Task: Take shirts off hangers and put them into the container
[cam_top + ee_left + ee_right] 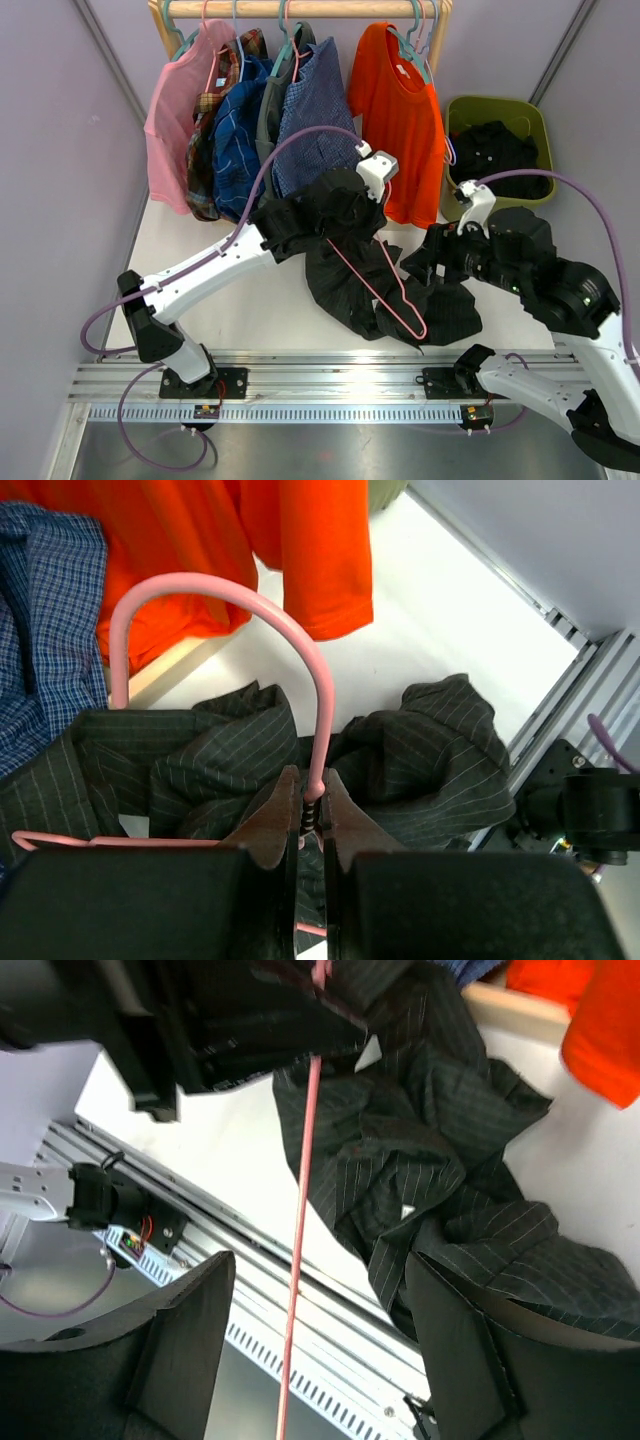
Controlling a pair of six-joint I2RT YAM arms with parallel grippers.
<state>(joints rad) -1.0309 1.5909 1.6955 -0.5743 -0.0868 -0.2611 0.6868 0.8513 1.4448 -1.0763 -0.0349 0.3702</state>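
- Above the tabletop (260, 310), left gripper (310, 802) jaws pinch the pink wire hanger (215, 583); black pinstriped shirt (430, 760) lies crumpled beneath.
- Handover step: right gripper (318, 1270), jaws apart, probably must seize the hanger next.

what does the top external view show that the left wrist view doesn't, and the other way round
Only top external: the wooden rail, the pink cloth shirt hanging at its left end, and the inside of the olive-green rectangular plastic bin, with a dark garment in it.
Only left wrist: the left jaws shut on the thin pink wire hanger, just below its hook.
Both: that hanger, the crumpled black pinstriped shirt and the hanging orange shirt.
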